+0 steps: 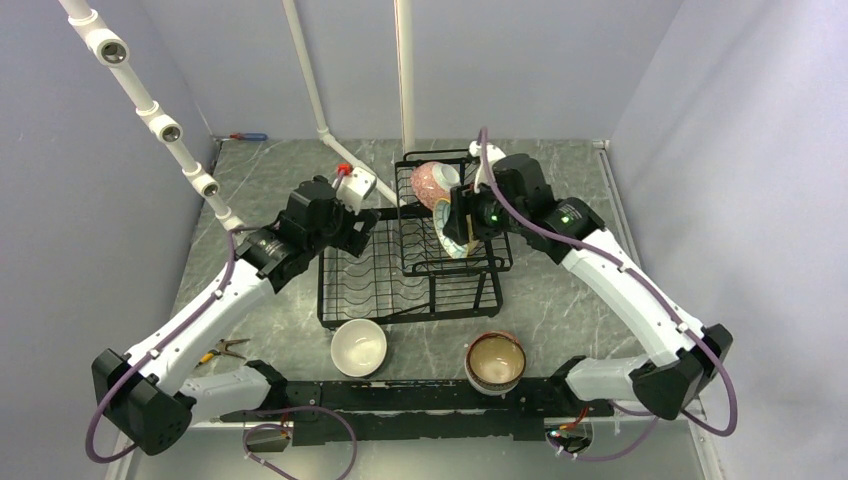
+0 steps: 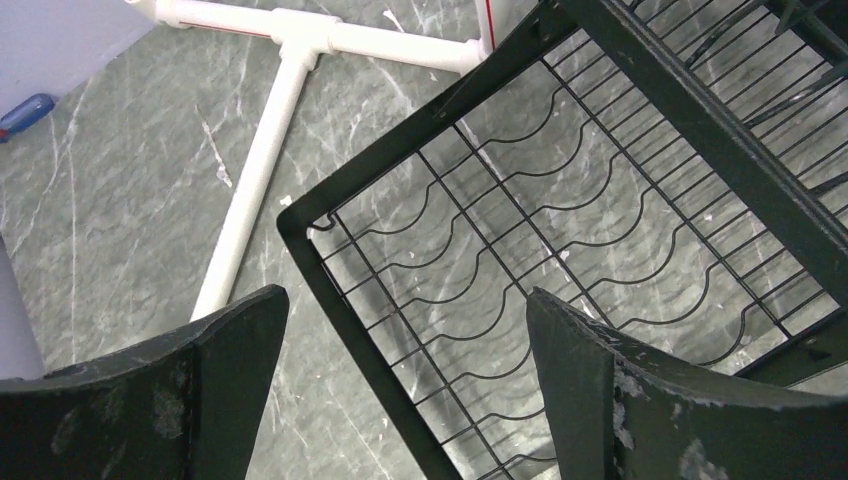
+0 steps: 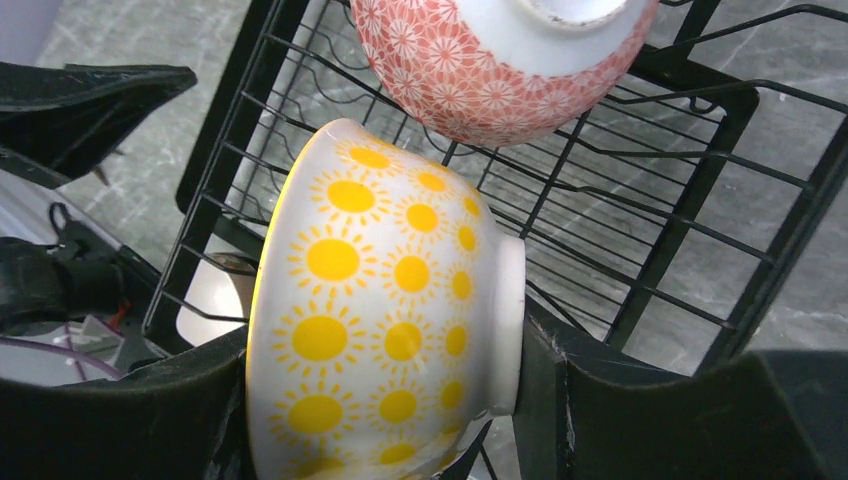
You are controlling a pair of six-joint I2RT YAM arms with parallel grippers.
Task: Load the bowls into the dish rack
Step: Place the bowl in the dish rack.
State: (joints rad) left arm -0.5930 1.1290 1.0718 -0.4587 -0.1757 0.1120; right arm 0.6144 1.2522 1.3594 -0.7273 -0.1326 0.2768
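The black wire dish rack (image 1: 322, 290) stands mid-table. A pink-patterned bowl (image 1: 432, 183) lies upside down in its raised basket (image 3: 700, 200). My right gripper (image 1: 458, 228) is shut on a yellow-dotted bowl (image 3: 380, 300), holding it on edge over the basket just below the pink bowl (image 3: 480, 70). My left gripper (image 2: 405, 300) hangs open and empty above the far left corner of the rack's lower tray (image 2: 300, 225). A plain white bowl (image 1: 358, 347) and a brown-rimmed bowl (image 1: 495, 360) sit on the table in front of the rack.
A white pipe frame (image 1: 345, 165) rises behind the rack, and one pipe (image 2: 260, 170) lies on the table beside the tray's corner. A blue-handled tool (image 1: 250, 136) lies at the back wall. Pliers (image 1: 225, 349) lie near the left arm's base.
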